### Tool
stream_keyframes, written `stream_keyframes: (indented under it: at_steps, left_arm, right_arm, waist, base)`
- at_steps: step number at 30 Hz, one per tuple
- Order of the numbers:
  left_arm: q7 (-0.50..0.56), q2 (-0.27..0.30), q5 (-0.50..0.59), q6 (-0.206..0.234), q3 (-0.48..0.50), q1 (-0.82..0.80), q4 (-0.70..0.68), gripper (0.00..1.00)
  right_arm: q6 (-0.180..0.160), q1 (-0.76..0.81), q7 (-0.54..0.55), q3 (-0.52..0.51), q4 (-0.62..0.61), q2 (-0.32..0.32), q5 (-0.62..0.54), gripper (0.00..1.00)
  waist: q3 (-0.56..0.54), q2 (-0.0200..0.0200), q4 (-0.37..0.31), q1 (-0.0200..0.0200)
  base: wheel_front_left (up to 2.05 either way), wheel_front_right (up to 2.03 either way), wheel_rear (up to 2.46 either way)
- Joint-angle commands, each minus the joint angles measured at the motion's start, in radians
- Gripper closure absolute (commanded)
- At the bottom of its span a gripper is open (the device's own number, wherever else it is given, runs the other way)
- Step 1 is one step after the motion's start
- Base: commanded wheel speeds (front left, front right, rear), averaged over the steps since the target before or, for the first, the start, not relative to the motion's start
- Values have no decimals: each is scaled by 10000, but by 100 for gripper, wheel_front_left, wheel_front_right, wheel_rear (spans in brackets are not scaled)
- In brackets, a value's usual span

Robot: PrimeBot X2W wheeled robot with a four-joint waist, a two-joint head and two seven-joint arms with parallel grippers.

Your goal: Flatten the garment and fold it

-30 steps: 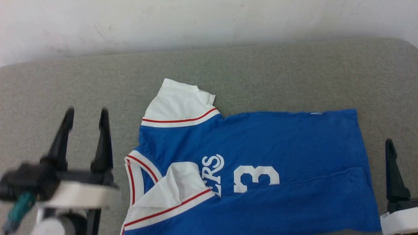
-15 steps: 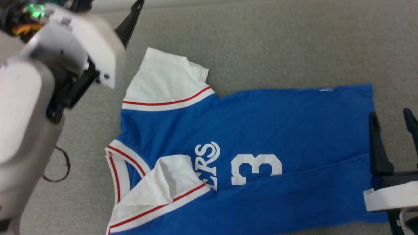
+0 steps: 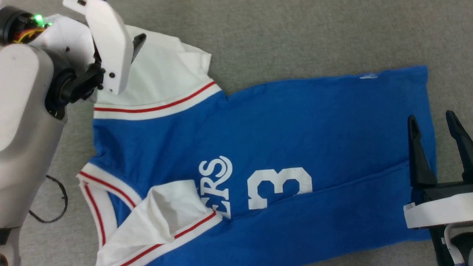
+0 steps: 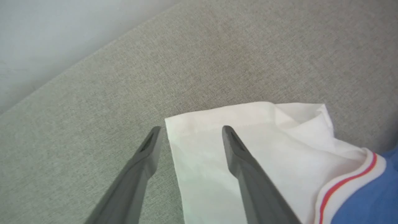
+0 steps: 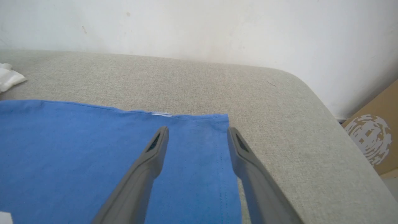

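While the garment lies below, left fingers and right fingers gape wide, holding nothing.

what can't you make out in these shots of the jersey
- Head view: bottom edge cuts off the garment's near side.
- Head view: the folded-over sleeve covers the print's first letters.
- Head view: its own white wrist hides most of the left gripper.
- Right wrist view: right edge cuts the cardboard box; its mark is unreadable.

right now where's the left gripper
Upper left of the head view: the left gripper, open, sits over the outer corner of the garment's far white sleeve.
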Motion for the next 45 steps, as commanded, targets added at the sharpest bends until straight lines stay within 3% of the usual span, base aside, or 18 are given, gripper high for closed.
stream_keyframes:
  at_steps: [1, 5, 6, 7, 15, 20, 25, 32, 42, 43, 44, 45]
  left_arm:
    - [137, 50, -164, 98, 35, 183, 24, 0]
    - [475, 121, -431, 375, 105, 563, -18, 0]
    - [587, 173, -487, 403, 98, 657, -49, 45]
    - [585, 224, -499, 441, 122, 721, -105, 100]
    - [-41, 487, -405, 694, 336, 1217, -389, 100]
    - [-686, 408, -325, 770, 439, 1382, -558, 100]
    - [-1007, 249, -223, 742, 336, 1388, -617, 100]
    - [-1152, -1, -127, 690, 155, 1166, -607, 100]
    - [-1153, -208, -89, 610, -40, 877, -533, 100]
    - [-1150, -213, -84, 602, -55, 856, -521, 100]
    - [-1155, -219, -81, 603, -63, 839, -502, 100]
    - [-1168, -226, -85, 606, -64, 829, -480, 100]
  right_arm:
    - [-9, -123, -87, -30, 28, 35, 58, 0]
    - [-9, -97, -97, -118, 19, 41, 65, 0]
    - [-9, -115, -75, -129, 9, 42, 62, 0]
    - [-9, -150, -54, -120, -20, 36, 49, 0]
    - [-9, -957, 423, -197, -701, -663, 276, 0]
    - [-9, -2128, 1327, -375, -1074, -1324, 1078, 0]
    - [-9, -3082, 3187, -720, -235, -1557, 1849, 0]
    - [-9, -3722, 5955, -1037, 1377, -1714, 1792, 0]
    - [-9, -4296, 7692, -1047, 2228, -1752, 1989, 0]
    - [-9, -4342, 7933, -1112, 2294, -1709, 1969, 11]
    - [-9, -4389, 8176, -1152, 2337, -1666, 1932, 77]
    - [-9, -4436, 8377, -1161, 2329, -1633, 1902, 100]
  waist:
    - [388, 0, -347, -2]
    - [464, 0, -366, -2]
    - [474, 0, -362, -2]
    - [478, 0, -360, -2]
    - [164, 0, -208, -2]
    - [78, 0, -61, -2]
    - [172, 0, 130, -2]
    - [423, 0, 359, -2]
    - [769, 0, 700, -2]
    - [793, 0, 724, -2]
    - [805, 0, 745, -2]
    - [806, 0, 763, -2]
  base:
    - [0, 0, 0]
    - [0, 0, 0]
    - [0, 0, 0]
    - [0, 0, 0]
    - [0, 0, 0]
    - [0, 0, 0]
    - [0, 0, 0]
    - [0, 0, 0]
    - [0, 0, 0]
    - [0, 0, 0]
    - [0, 0, 0]
    - [0, 0, 0]
